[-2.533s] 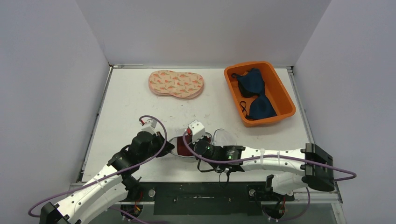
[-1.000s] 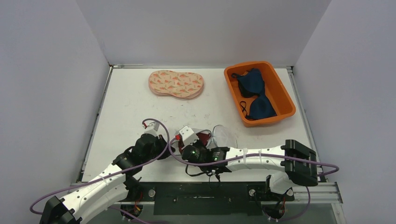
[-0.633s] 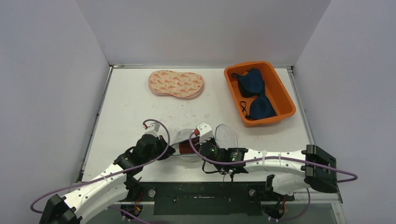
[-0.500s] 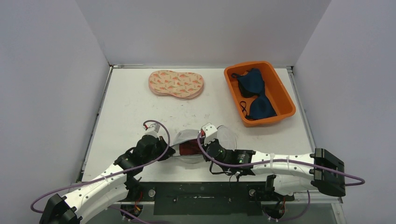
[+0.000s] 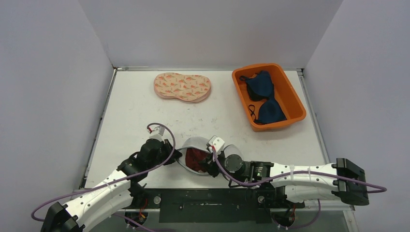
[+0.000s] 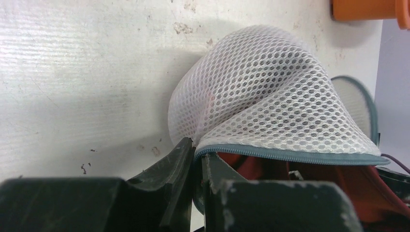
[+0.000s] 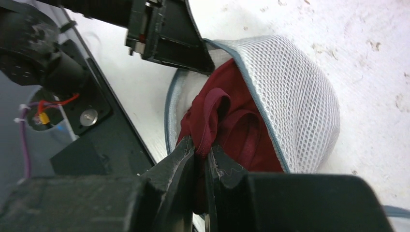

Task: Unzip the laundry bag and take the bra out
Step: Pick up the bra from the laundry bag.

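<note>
The white mesh laundry bag (image 5: 193, 144) with a teal zipper edge lies at the near middle of the table, its mouth open. A dark red bra (image 5: 197, 159) shows inside the opening. My left gripper (image 5: 177, 155) is shut on the bag's zipper rim (image 6: 270, 153), holding the upper flap up. My right gripper (image 5: 207, 164) is shut on a fold of the red bra (image 7: 227, 121) at the bag's mouth. In the right wrist view the mesh bag (image 7: 290, 92) arches over the bra, and the left gripper's fingers (image 7: 193, 46) pinch its rim.
An orange bin (image 5: 295, 99) holding dark blue bras (image 5: 263, 92) stands at the back right. A peach patterned pad (image 5: 183, 87) lies at the back middle. A second round mesh panel (image 5: 234, 151) lies under the right arm. The table's near edge and black rail run just below the bag.
My right gripper has moved toward the table's near edge, shut on the red bra. The left gripper has kept its hold.
</note>
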